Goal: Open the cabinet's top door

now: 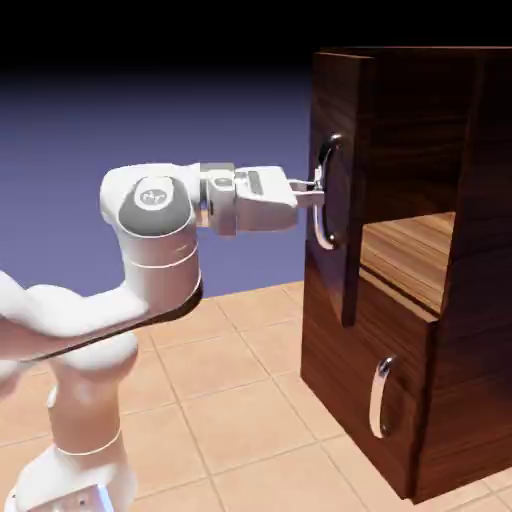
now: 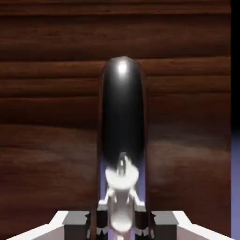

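Our white two-finger gripper (image 1: 316,190) has its jaws clamped on the long curved silver bar handle (image 1: 322,195) of the tall dark walnut-wood cabinet's (image 1: 460,330) larger top door (image 1: 338,270), which stands pulled out.

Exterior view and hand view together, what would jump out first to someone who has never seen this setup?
First, the white arm's gripper shut on the long silver handle of the top door, which stands pulled out from the dark cabinet, showing lighter wood inside. In the hand view that handle fills the middle as a shiny dark bar between the fingertips. Lower down, the shorter panel stays closed.
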